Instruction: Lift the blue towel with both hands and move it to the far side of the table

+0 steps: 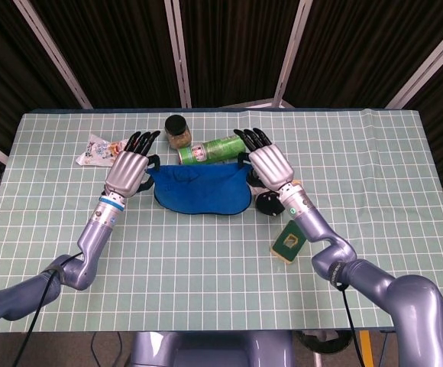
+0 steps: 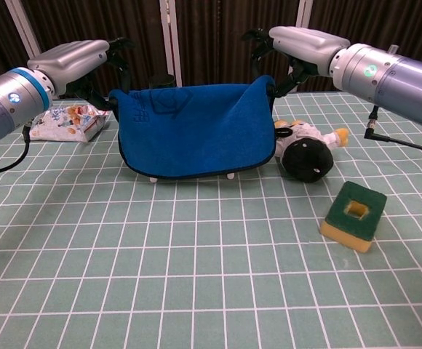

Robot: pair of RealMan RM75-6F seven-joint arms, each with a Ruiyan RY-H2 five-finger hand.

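Note:
The blue towel [image 1: 201, 188] [image 2: 193, 129] hangs spread between both hands, its lower edge close to the table in the chest view. My left hand [image 1: 127, 167] [image 2: 76, 58] grips its left top corner. My right hand [image 1: 269, 164] [image 2: 298, 42] grips the right top corner. The towel hangs above the middle of the checked table [image 1: 206, 260], in front of a white rack whose feet [image 2: 153, 179] just show under its hem.
Behind the towel lie a green can [image 1: 218, 146] on its side and a dark-lidded jar [image 1: 178, 130]. A snack packet [image 1: 95, 150] [image 2: 69, 121] lies at the left. A black plush toy [image 1: 270, 202] [image 2: 307, 154] and a green-yellow sponge [image 1: 289, 241] [image 2: 353, 214] sit at the right.

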